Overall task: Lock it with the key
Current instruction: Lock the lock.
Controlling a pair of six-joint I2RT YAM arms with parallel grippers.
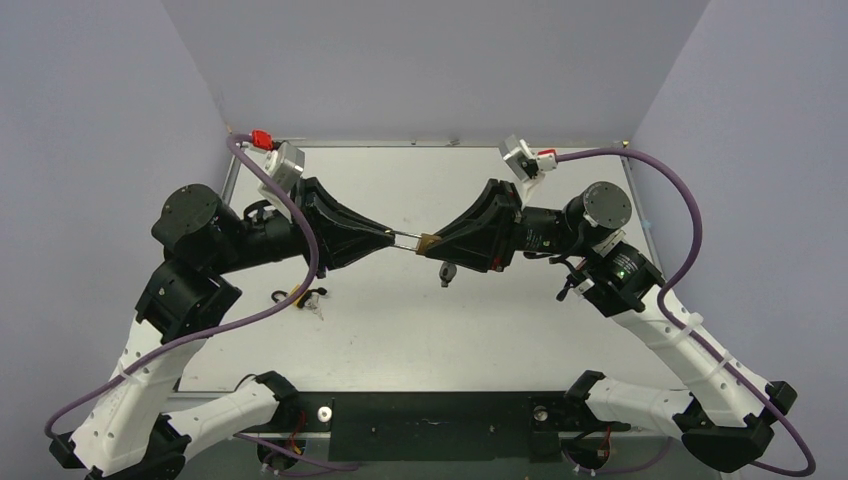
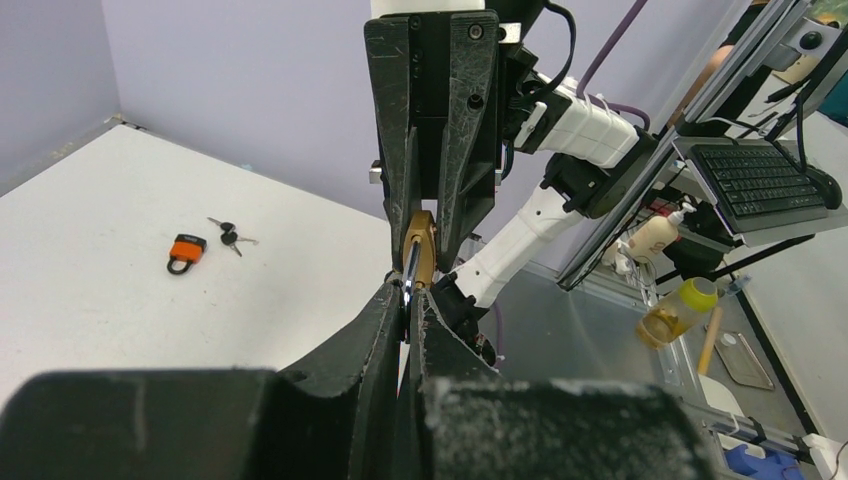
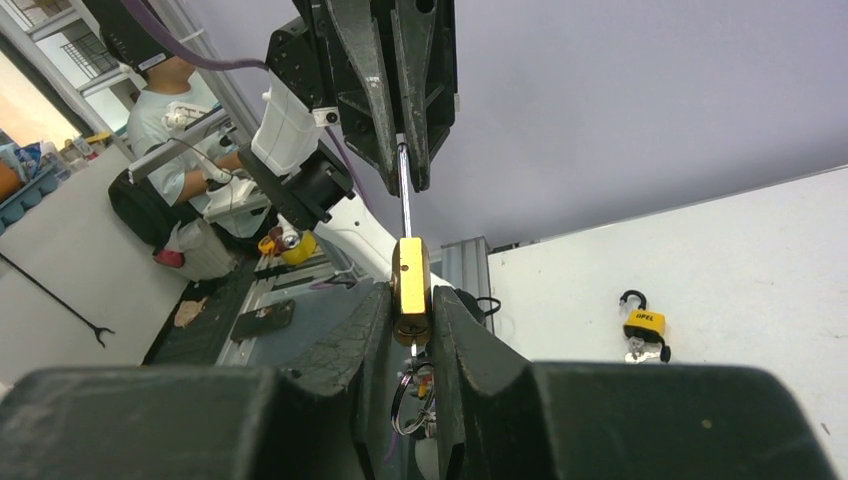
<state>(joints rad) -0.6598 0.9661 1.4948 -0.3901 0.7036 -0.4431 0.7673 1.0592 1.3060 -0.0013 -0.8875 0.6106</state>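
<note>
A brass padlock [image 1: 430, 241] hangs in mid-air between my two grippers. My right gripper [image 1: 441, 244] is shut on its body; in the right wrist view the body [image 3: 409, 280] sits between the fingers [image 3: 365, 340]. A key [image 3: 413, 349] is in the keyhole, with a key ring [image 3: 412, 404] hanging below it. My left gripper [image 1: 388, 235] is shut on the silver shackle [image 1: 405, 237]. In the left wrist view the shackle [image 2: 411, 265] runs from the left gripper [image 2: 408, 300] up into the padlock [image 2: 422, 245].
A yellow padlock [image 3: 644, 325] with keys lies on the table near the left arm [image 1: 300, 293]. An orange padlock [image 2: 186, 250] and loose keys [image 2: 230, 236] lie on the table. More keys dangle under the brass padlock [image 1: 446, 272]. Purple walls enclose the table.
</note>
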